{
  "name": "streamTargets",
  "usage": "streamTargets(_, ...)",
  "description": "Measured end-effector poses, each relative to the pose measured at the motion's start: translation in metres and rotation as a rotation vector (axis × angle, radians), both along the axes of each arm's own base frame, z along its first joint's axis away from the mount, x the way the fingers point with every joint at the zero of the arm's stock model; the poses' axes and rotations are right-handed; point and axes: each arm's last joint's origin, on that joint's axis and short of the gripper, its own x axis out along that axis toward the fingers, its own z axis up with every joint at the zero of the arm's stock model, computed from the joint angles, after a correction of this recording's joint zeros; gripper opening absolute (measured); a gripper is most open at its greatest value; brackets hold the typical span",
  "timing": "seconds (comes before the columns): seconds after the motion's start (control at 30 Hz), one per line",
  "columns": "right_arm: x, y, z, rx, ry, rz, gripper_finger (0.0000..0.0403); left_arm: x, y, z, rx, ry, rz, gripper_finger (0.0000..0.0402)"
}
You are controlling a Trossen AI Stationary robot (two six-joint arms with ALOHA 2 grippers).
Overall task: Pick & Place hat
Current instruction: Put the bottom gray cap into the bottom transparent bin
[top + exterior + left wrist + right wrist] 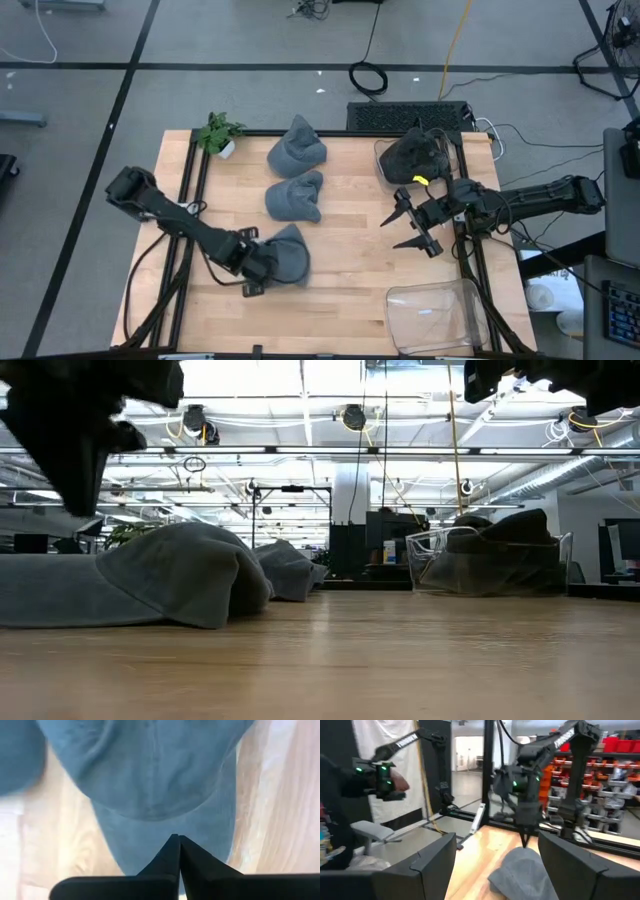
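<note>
At seven o'clock on the worktop [350, 260], your left end effector [262, 272] is shut above the grey hat [287, 253]; open next. Right end effector [412, 226] waits, fingers apart.

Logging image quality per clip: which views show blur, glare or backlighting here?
Low view: bright ceiling lights backlight the scene, arms in silhouette. Left wrist view: the gray hat fills the frame, soft and too close. Right wrist view: background motion-blurred. High view: evenly lit.

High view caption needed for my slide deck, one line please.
Left gripper shut above the nearest grey hat; right gripper open beside the bin of dark hats.
</note>
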Motion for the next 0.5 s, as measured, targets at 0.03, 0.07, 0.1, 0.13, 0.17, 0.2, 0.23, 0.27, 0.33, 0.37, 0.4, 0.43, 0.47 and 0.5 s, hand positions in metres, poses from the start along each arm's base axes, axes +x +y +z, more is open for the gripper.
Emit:
streamTargets(0.03, 0.000, 0.000, 0.000, -0.003, 0.002, -0.014, 0.0270, -0.001, 0.001, 0.003, 0.006, -0.015, 0.003, 0.0004)
streamTargets(0.07, 0.000, -0.001, -0.001, -0.005, 0.004, -0.030, 0.0270, -0.001, 0.003, 0.006, 0.007, -0.026, 0.010, 0.0005)
streamTargets(0.1, 0.001, -0.001, -0.001, -0.010, 0.005, -0.049, 0.0270, -0.001, 0.005, 0.007, 0.004, -0.029, 0.019, 0.0008)
streamTargets(0.13, 0.001, -0.002, -0.002, -0.015, 0.008, -0.067, 0.0270, -0.002, 0.005, 0.009, -0.009, -0.032, 0.043, 0.0012)
streamTargets(0.17, 0.001, -0.002, -0.002, -0.019, 0.010, -0.079, 0.0270, -0.002, 0.006, 0.010, -0.037, -0.033, 0.088, 0.0017)
streamTargets(0.2, 0.001, -0.002, -0.002, -0.020, 0.011, -0.090, 0.0270, -0.002, 0.006, 0.011, -0.076, -0.031, 0.158, 0.0022)
streamTargets(0.23, 0.001, -0.003, -0.002, -0.020, 0.013, -0.093, 0.0270, -0.003, 0.006, 0.011, -0.110, -0.017, 0.232, 0.0027)
streamTargets(0.27, 0.001, -0.002, -0.002, -0.017, 0.013, -0.093, 0.0270, -0.004, 0.006, 0.011, -0.132, 0.007, 0.310, 0.0033)
streamTargets(0.33, 0.001, -0.002, -0.002, -0.015, 0.014, -0.091, 0.0270, -0.009, 0.008, 0.009, -0.155, 0.070, 0.468, 0.0048)
streamTargets(0.37, 0.001, -0.002, -0.002, -0.015, 0.014, -0.091, 0.0270, -0.011, 0.009, 0.009, -0.159, 0.106, 0.532, 0.0056)
streamTargets(0.4, 0.001, -0.002, -0.002, -0.015, 0.014, -0.090, 0.0270, -0.014, 0.010, 0.008, -0.159, 0.140, 0.582, 0.0066)
streamTargets(0.43, 0.001, -0.002, -0.002, -0.014, 0.015, -0.090, 0.0270, -0.018, 0.011, 0.006, -0.156, 0.176, 0.625, 0.0075)
streamTargets(0.47, 0.001, -0.002, -0.002, -0.014, 0.016, -0.090, 0.0270, -0.021, 0.010, 0.005, -0.150, 0.205, 0.673, 0.0085)
streamTargets(0.5, 0.001, -0.002, -0.003, -0.013, 0.020, -0.090, 0.0270, -0.025, 0.010, 0.003, -0.143, 0.228, 0.721, 0.0095)
